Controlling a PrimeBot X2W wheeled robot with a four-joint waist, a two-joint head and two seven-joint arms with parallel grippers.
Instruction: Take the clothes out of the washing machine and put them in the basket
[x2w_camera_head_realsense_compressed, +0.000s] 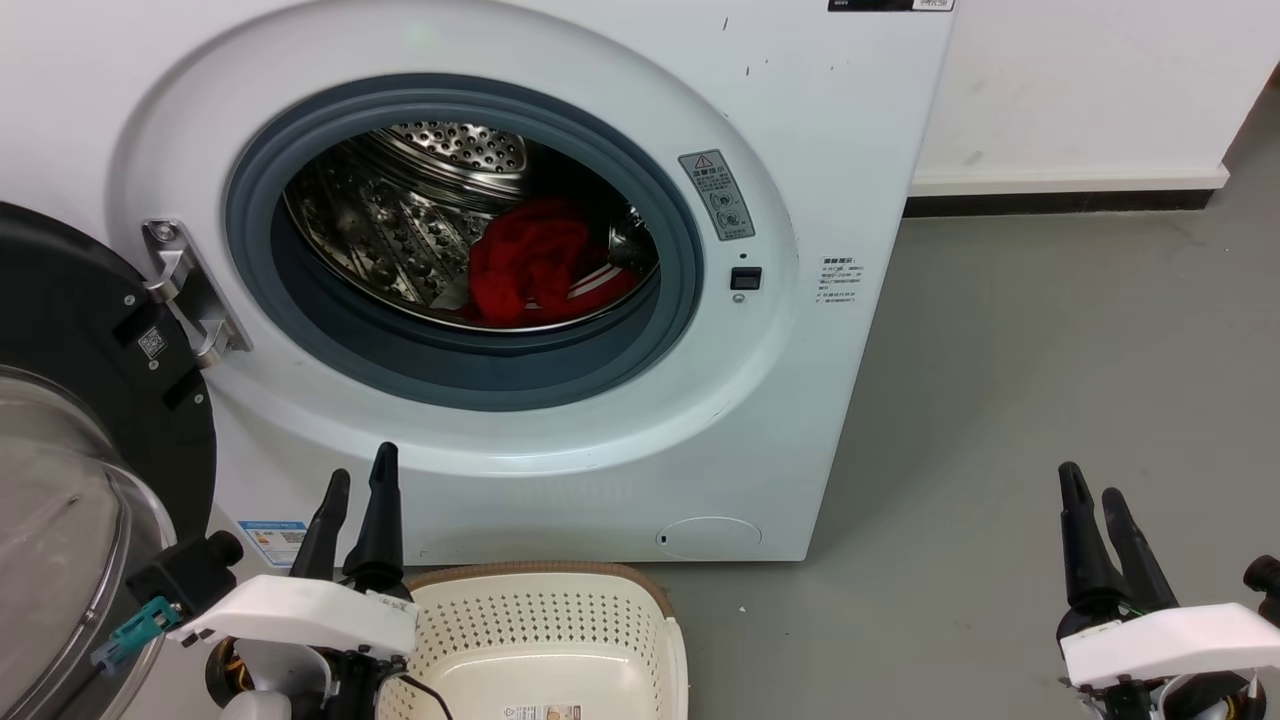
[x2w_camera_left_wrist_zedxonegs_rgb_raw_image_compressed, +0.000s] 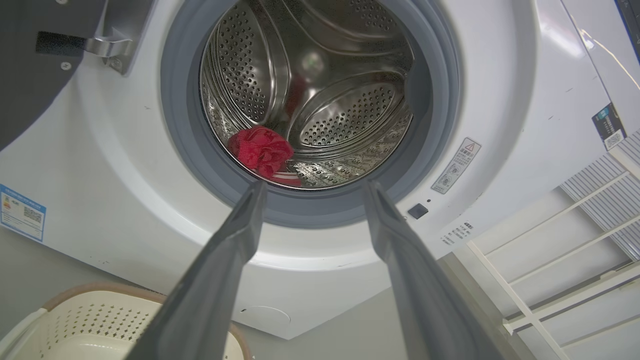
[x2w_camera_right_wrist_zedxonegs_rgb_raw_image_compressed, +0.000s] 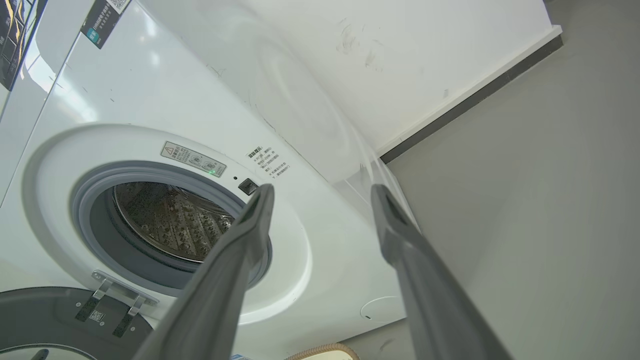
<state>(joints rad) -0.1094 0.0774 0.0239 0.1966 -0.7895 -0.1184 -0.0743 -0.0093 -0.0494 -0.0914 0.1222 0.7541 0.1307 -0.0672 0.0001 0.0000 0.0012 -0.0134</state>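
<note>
Jaws parted and empty on left gripper (x2w_camera_head_realsense_compressed: 362, 462) and right gripper (x2w_camera_head_realsense_compressed: 1090, 480), low before the washing machine (x2w_camera_head_realsense_compressed: 800, 150); red clothes (x2w_camera_head_realsense_compressed: 530, 262) lie bunched at the front of its drum (x2w_camera_head_realsense_compressed: 400, 220), basket (x2w_camera_head_realsense_compressed: 540, 620) set near, probably to receive them.

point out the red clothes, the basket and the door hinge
red clothes (x2w_camera_head_realsense_compressed: 530, 265), head view, middle of the red heap
basket (x2w_camera_head_realsense_compressed: 540, 625), head view, perforated far wall
door hinge (x2w_camera_head_realsense_compressed: 190, 290), head view, its metal bracket
</note>
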